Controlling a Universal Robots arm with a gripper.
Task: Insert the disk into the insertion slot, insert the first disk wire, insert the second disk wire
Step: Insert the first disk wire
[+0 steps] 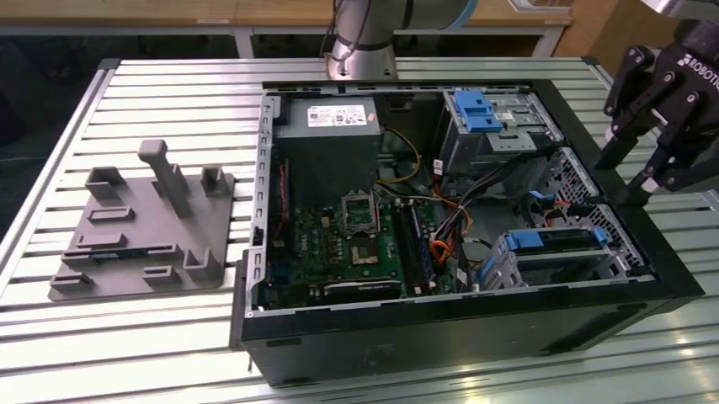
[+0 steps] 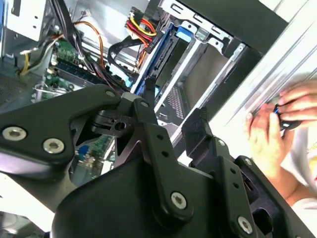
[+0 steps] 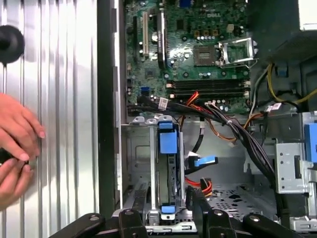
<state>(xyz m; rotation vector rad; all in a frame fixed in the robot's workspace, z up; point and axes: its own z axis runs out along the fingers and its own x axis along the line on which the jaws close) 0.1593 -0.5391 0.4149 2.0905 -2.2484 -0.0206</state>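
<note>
The disk [image 1: 558, 239], a flat silver hard drive framed by a bright blue plastic carrier rail, sits inside the insertion slot [image 1: 561, 269], a low silver perforated sheet-metal cage at the lower part of the exterior view's right, within the open black computer case [image 1: 450, 337]. In the first wrist view the disk [image 3: 168, 163] stands edge-on between the slot's walls [image 3: 136, 163], and a blue-tipped flat cable [image 3: 204, 161] hangs just beside it, apart from its edge, with a red, orange and yellow wire bundle [image 3: 204, 186] near. The black gripper [image 1: 625, 178] hovers over the case's rim at the upper part of the exterior view's right, above the slot. In the second wrist view the gripper [image 2: 173, 111] has its fingers spread with a clear gap and nothing held between them. A person's hands [image 3: 15, 153] rest on the slatted metal table [image 1: 168, 84] outside the case, pinching a small dark object. A grey moulded fixture plate [image 1: 146, 227] lies on the table at the exterior view's left.
</note>
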